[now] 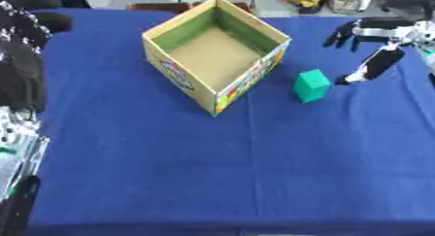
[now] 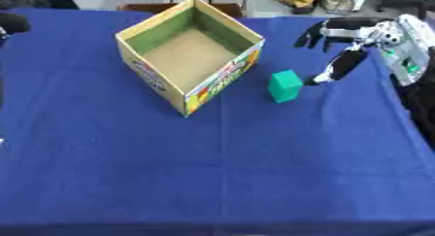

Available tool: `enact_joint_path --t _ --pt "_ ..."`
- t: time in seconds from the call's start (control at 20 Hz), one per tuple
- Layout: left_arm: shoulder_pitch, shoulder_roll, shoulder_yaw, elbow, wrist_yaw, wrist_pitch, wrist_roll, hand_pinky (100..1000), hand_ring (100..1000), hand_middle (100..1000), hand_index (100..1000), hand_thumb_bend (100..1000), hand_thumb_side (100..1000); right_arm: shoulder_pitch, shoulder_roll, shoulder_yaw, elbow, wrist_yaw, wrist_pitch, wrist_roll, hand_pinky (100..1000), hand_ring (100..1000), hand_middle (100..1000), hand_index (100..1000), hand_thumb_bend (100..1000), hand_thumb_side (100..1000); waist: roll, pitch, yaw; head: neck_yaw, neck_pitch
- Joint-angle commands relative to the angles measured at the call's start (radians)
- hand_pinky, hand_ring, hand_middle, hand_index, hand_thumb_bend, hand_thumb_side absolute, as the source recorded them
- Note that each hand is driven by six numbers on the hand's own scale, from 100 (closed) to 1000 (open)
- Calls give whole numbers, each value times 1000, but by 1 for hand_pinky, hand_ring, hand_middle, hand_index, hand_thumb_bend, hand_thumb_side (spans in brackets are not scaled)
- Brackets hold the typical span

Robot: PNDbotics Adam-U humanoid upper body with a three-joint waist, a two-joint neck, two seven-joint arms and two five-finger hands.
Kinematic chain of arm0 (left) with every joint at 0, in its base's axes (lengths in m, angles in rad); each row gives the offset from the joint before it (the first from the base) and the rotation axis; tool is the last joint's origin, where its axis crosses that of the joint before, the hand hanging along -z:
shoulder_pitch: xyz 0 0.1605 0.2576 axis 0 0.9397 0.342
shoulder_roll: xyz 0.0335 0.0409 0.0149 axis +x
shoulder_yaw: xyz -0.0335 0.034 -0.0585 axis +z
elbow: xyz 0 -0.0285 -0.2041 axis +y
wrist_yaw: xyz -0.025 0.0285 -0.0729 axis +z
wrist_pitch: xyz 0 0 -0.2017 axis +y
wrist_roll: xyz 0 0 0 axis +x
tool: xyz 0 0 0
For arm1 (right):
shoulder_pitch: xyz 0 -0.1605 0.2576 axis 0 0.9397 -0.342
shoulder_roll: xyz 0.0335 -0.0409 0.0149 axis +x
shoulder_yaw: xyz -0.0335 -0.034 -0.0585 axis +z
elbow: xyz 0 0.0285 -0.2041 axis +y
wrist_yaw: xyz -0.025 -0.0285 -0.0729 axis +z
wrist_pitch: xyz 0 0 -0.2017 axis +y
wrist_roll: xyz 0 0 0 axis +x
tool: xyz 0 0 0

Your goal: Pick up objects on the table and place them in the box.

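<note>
Blue cloth covers the table. A green block lies toward its right edge, just beside the open cardboard box — apart from it, outside it. The right hand hangs near the block's right side, fingers spread and thumb pointing down, holding nothing. The left hand shows dark at the left edge — I cannot tell its state.
</note>
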Motion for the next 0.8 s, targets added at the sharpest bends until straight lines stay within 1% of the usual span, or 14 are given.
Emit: enact_joint_path --t 0.05,0.1,0.25,0.4,0.6,0.8 --pt "-8 18 7 -13 -1 -4 0 676 614 620 760 617 984 -14 -36 -4 -21 -1 -3 7 679 830 838 884 494 299 2 -20 -1 1 3" --pt "-9 17 7 -13 -1 -4 -1 676 613 620 760 618 984 -11 -31 2 -19 -1 -6 11 678 830 835 882 480 301 3 -19 2 1 2" --pt "-11 13 7 -14 0 -5 -1 676 613 620 760 617 984 -8 -7 14 -5 10 -12 26 677 829 835 879 479 301 5 -17 5 -1 0" --pt "-11 13 7 -14 1 -5 -1 676 612 620 760 617 984 -9 -2 13 2 16 -17 28 676 828 833 875 469 301 6 -17 5 -1 -1" --pt "-16 9 7 -16 2 -5 -1 676 612 620 760 617 984 -15 31 4 41 35 -9 31 673 826 832 874 462 300 10 -11 14 -4 -6" --pt "-18 7 7 -17 3 -5 -1 676 611 619 760 617 985 -16 50 1 68 52 -13 31 672 826 831 874 458 301 14 -7 18 -4 -8"
